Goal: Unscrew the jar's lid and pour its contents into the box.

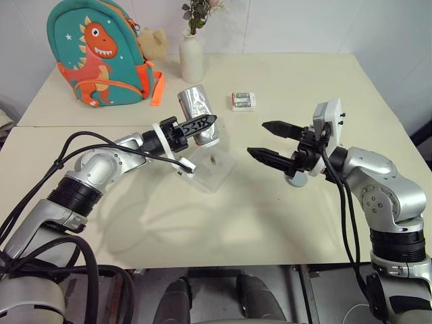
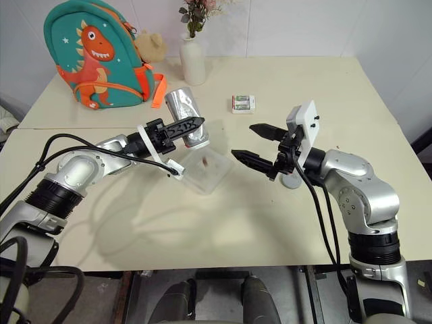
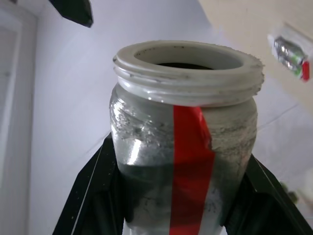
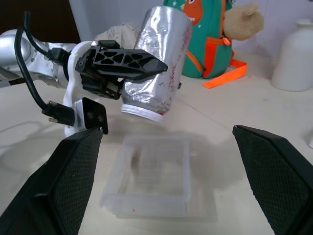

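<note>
The right gripper (image 1: 270, 142) is nearest, its fingers spread wide and holding nothing, to the right of the box (image 1: 214, 170). The left gripper (image 1: 192, 128) pinches the jar (image 1: 198, 113), tilted mouth-down over the box. The grey lid (image 1: 295, 179) lies on the table (image 1: 283, 223) under the right wrist.

Jar (image 3: 183, 147) base behind pincer fingers (image 3: 88, 196)
</note>
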`<control>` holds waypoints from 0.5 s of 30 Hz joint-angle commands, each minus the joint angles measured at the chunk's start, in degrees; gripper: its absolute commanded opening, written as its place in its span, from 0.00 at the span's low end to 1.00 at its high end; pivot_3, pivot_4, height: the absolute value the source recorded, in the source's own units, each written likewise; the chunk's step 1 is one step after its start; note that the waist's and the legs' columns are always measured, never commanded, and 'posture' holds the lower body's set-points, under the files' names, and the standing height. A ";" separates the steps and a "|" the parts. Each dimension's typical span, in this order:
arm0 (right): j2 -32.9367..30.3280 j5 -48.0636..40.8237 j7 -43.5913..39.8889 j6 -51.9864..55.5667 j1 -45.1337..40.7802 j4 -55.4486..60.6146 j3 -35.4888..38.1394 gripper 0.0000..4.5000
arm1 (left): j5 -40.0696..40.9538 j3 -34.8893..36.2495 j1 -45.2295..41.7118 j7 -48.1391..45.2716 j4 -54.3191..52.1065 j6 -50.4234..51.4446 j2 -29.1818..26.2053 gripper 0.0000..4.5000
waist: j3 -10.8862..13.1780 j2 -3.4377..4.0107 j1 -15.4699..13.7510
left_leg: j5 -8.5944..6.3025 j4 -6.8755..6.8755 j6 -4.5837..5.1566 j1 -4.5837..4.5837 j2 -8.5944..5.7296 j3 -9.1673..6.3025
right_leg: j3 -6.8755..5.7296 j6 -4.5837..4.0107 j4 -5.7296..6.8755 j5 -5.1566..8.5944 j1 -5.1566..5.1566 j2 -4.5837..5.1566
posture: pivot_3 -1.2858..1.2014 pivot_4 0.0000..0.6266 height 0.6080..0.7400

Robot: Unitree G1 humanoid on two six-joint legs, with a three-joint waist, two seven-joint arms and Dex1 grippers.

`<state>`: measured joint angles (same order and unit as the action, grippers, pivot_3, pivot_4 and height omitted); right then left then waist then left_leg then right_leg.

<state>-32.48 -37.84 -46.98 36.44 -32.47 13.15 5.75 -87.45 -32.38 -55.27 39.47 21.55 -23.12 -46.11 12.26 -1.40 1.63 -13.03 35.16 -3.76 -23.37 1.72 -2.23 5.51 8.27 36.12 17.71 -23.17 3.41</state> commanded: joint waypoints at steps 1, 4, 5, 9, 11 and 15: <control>0.80 -2.19 0.88 -0.13 -0.12 1.71 2.19 1.00 | -0.52 -0.06 -3.09 0.21 1.62 2.39 -0.03 0.44 | 0.00 0.00 -0.08 | 0.01 0.01 -0.01 -0.03 0.00 0.00 | 0.00 0.00 0.01 0.00 -0.03 0.00 | 0.52 0.24 1.00; 1.06 -3.03 1.15 0.21 0.17 2.33 2.30 1.00 | 1.19 0.19 -2.62 1.06 0.64 2.01 0.03 0.44 | 0.00 0.00 -0.11 | 0.01 0.01 -0.01 -0.05 -0.01 0.02 | 0.00 0.00 0.01 0.00 -0.04 0.02 | 0.52 0.24 1.00; 1.01 -3.20 1.22 0.27 0.37 2.53 2.27 1.00 | 2.65 0.77 -2.11 0.51 0.00 1.40 -0.04 0.44 | 0.00 0.00 -0.11 | 0.01 0.01 -0.01 -0.07 -0.01 0.02 | 0.00 0.00 0.01 0.00 -0.06 0.02 | 0.52 0.24 1.00; 0.72 -3.51 1.42 0.26 0.85 2.79 2.34 1.00 | 5.30 1.29 -0.93 -0.91 -2.08 -0.96 -1.56 0.44 | 0.00 0.00 -0.08 | 0.02 0.02 -0.03 -0.29 -0.01 0.02 | 0.02 0.00 0.18 0.00 -0.34 0.02 | 0.52 0.24 1.00; 0.48 -3.66 1.38 0.33 1.11 2.80 2.55 1.00 | 10.26 2.25 0.37 -3.05 -3.03 -5.50 -2.83 0.44 | 0.00 0.00 -0.01 | 0.03 0.02 -0.03 -0.28 0.00 0.04 | 0.04 -0.02 0.28 0.01 -0.37 0.01 | 0.52 0.24 1.00; -0.12 -4.05 0.99 0.96 1.72 3.36 2.57 1.00 | 31.58 8.03 4.14 -16.30 -1.27 -12.45 -2.66 0.44 | 0.00 0.00 -0.05 | 0.06 0.04 -0.05 -0.22 0.00 0.11 | 0.10 -0.05 0.38 0.02 -0.40 0.01 | 0.52 0.24 1.00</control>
<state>-31.73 -40.49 -45.67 37.61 -30.66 13.57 7.06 -65.71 -28.28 -51.25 28.66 20.41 -33.30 -48.56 12.25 -1.40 1.59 -12.93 35.21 -3.81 -23.60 1.72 -2.12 5.61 8.22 36.54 17.74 -23.57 3.42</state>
